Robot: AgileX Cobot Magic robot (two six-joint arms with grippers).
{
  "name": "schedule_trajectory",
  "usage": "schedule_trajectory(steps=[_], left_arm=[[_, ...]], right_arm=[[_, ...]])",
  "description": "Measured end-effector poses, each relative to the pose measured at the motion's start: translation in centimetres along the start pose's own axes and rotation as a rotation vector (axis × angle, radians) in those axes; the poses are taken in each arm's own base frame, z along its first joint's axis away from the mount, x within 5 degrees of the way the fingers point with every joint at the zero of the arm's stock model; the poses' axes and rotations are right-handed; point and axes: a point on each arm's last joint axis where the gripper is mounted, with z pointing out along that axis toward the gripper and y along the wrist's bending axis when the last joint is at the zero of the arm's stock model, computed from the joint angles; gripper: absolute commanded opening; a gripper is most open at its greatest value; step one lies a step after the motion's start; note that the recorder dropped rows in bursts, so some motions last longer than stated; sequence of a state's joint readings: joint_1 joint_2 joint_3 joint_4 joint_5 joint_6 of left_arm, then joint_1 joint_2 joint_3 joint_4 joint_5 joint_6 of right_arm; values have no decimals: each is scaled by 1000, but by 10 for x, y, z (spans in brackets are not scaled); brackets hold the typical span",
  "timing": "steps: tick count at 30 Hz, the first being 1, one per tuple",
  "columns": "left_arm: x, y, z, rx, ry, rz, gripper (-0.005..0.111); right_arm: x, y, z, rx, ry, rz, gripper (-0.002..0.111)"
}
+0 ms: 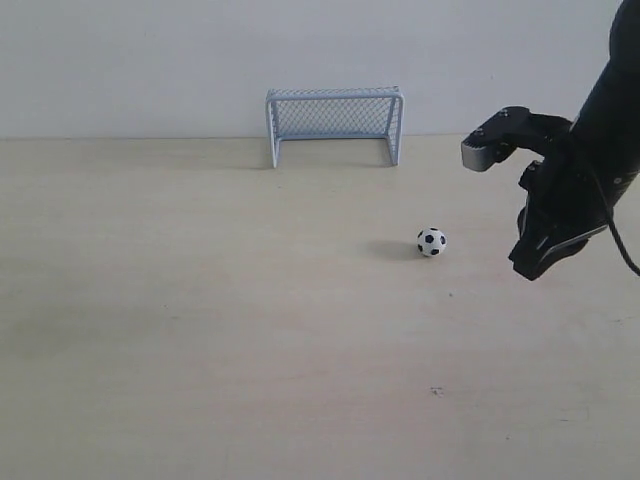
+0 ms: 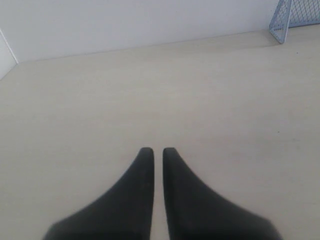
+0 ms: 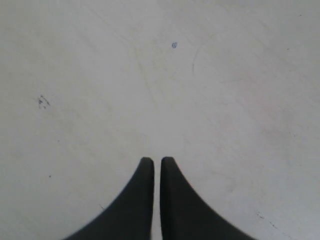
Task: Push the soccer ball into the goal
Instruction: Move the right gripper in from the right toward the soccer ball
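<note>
The left tool (image 2: 154, 150) shows only in its wrist view. It is held low and points across the bare desk (image 2: 100, 110) toward the wall. Its two dark fingers (image 2: 135, 195) are drawn together, with only a thin slit between the tips and nothing in it. One corner of the goal (image 2: 292, 15) sits at the edge of that view.

In the exterior view the goal (image 1: 335, 125) stands upright at the back of the desk (image 1: 200, 350), close to the wall (image 1: 150, 60), with its opening facing the camera. The ball (image 1: 431, 241) rests on the desk in front of the goal, a little right of its right post and well apart from it.

Further right, the right arm (image 1: 600, 120) comes down from the upper right corner. It bends at the wrist so that the right tool (image 1: 527, 268) slants down and to the left, near the ball but not touching it. Its tips do not reach the desk. In its wrist view the right tool (image 3: 153, 161) has its fingers (image 3: 180, 205) together, a narrow slit between them, gripping nothing. The desk beneath it is bare, with a small dark speck (image 3: 43, 101).
</note>
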State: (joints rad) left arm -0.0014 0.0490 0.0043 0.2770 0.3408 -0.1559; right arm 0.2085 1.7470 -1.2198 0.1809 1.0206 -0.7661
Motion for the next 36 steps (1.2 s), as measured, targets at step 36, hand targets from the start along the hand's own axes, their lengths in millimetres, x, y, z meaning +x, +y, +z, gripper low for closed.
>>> schedule_trajectory(steps=[36], left_arm=[[0, 0, 0, 0, 0, 0, 6]], right_arm=[[-33, -44, 63, -86, 166, -80, 0]])
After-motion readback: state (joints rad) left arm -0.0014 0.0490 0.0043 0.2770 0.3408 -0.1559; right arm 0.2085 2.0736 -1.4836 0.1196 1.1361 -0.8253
